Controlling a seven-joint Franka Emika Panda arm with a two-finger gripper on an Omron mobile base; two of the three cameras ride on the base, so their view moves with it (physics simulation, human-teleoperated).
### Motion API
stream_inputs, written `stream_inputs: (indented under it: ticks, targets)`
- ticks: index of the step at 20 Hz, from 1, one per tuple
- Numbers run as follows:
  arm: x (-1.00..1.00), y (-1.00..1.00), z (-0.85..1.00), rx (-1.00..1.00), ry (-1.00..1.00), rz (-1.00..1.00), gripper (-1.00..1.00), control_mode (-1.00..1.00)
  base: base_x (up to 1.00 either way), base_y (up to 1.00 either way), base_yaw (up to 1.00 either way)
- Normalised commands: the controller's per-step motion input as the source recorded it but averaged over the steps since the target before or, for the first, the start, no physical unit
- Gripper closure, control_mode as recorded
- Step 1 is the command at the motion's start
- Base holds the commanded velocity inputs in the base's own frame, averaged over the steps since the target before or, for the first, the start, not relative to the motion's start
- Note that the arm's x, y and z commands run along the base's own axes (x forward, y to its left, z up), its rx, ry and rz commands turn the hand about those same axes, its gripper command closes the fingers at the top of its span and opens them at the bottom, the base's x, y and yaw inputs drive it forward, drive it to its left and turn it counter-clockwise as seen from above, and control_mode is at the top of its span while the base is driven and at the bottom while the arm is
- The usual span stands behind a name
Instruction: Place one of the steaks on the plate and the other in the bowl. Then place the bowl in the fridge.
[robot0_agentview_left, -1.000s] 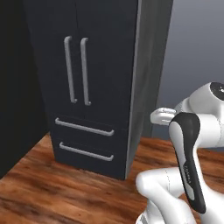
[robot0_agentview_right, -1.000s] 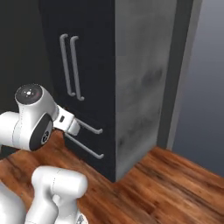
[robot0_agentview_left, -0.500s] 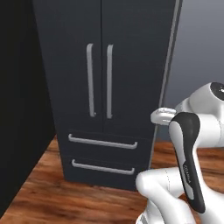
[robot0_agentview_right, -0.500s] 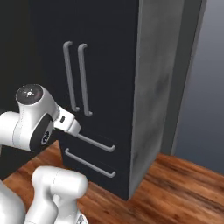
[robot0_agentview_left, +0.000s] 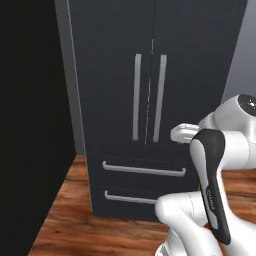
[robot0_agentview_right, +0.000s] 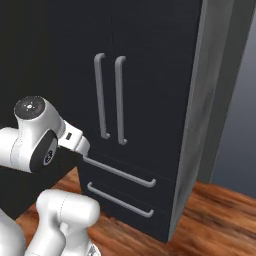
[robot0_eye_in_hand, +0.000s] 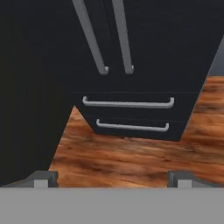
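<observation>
Fridge (robot0_agentview_left: 150, 100) stands closed, 2 doors and 2 drawers shut, on wood floor (robot0_eye_in_hand: 131, 162). Jaws (robot0_eye_in_hand: 111, 177) wide, holding nothing.

1. The dark fridge (robot0_agentview_right: 150, 75) stands upright with both doors shut.
2. Two long silver door handles (robot0_agentview_right: 111, 100) hang side by side down its middle.
3. Beneath them sit two drawers, each with a horizontal bar handle (robot0_agentview_right: 120, 172).
4. A wooden floor (robot0_agentview_right: 215, 220) runs along the fridge's foot.
5. The white arm (robot0_agentview_right: 35, 135) stays folded, short of the upper drawer.
</observation>
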Motion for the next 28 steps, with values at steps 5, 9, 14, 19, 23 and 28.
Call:
stream_inputs:
  ticks: [5,9,14,19,23,28]
  targets:
    - [0.00,0.00,0.00,0.00,0.00,0.00,-1.00,1.00,0.42,0.02,-0.22]
    - [0.00,0.00,0.00,0.00,0.00,0.00,-1.00,1.00,-0.04,0.12,-0.20]
    - [0.00,0.00,0.00,0.00,0.00,0.00,-1.00,1.00,-0.34,0.19,-0.05]
    - [0.00,0.00,0.00,0.00,0.00,0.00,-1.00,1.00,-0.10,0.59,-0.12]
    - [0.00,0.00,0.00,0.00,0.00,0.00,-1.00,1.00,0.01,0.52,-0.28]
    - [0.00,0.00,0.00,0.00,0.00,0.00,-1.00,1.00,0.00,0.02,-0.14]
